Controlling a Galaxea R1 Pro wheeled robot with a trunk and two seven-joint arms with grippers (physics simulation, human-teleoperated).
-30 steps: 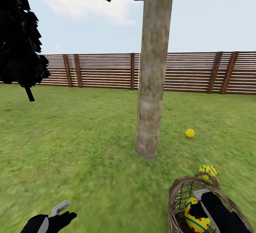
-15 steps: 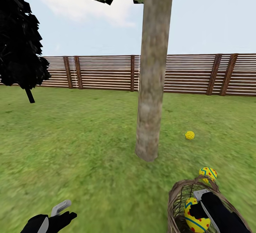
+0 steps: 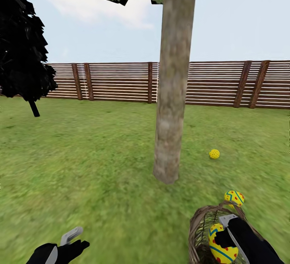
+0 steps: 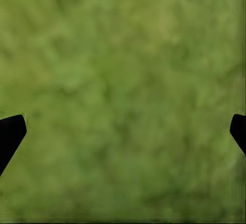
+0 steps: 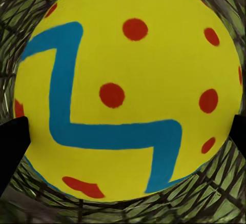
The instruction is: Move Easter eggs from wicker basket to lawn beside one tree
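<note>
Grassy lawn [image 3: 92, 163] around a tree [image 3: 171, 95]. Right gripper [image 3: 224, 232] reaches into the wicker basket [image 3: 198, 227], jaws flanking an Easter egg [image 5: 128, 90]; grip uncertain. Round egg may slip free.

The left gripper [image 3: 74, 238] hangs low at about seven o'clock, black fingers spread wide with nothing between them, a grey link jutting up from the wrist. The right arm reaches in from five o'clock, its gripper [image 3: 222, 238] angled downward, fingertips [image 5: 11, 142] set on either flank of an Easter egg [image 5: 128, 88].
</note>
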